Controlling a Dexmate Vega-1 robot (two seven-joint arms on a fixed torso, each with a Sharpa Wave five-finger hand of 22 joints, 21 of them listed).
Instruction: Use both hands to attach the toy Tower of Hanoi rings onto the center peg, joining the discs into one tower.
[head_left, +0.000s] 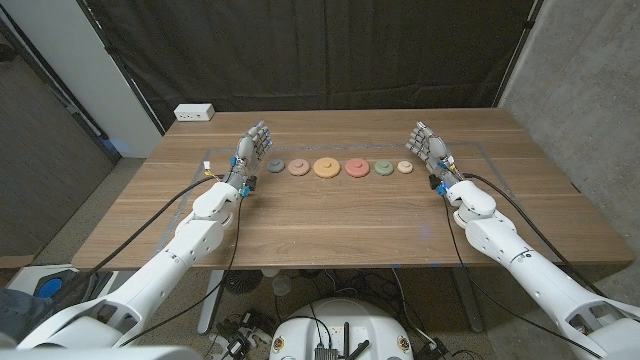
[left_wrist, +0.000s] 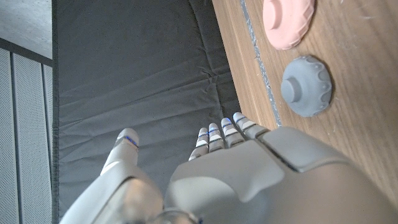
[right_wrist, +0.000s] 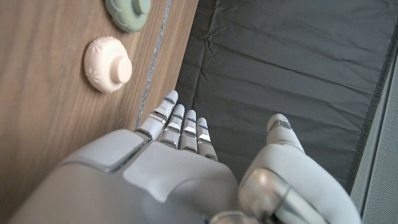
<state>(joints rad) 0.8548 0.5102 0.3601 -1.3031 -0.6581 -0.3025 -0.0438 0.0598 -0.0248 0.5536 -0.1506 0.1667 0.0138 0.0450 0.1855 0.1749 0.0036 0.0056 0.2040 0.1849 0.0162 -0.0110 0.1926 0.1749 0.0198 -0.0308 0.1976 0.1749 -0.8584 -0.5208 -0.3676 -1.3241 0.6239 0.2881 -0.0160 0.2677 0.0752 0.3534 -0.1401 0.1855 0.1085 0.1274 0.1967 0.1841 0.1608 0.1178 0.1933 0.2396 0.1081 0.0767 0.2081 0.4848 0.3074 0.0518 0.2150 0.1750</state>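
With both hands empty and fingers apart, left hand (head_left: 254, 145) beside the grey disc (head_left: 275, 166), right hand (head_left: 428, 143) beside the cream disc (head_left: 405, 167), I should approach these end discs slowly, gripping their rims evenly.

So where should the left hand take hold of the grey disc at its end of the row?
Probably by the scalloped rim of the grey disc, thumb and fingers on opposite edges, coming down from above. It lies flat on the table with a raised knob in the middle, and the pink disc sits close beside it. The left hand holds nothing.
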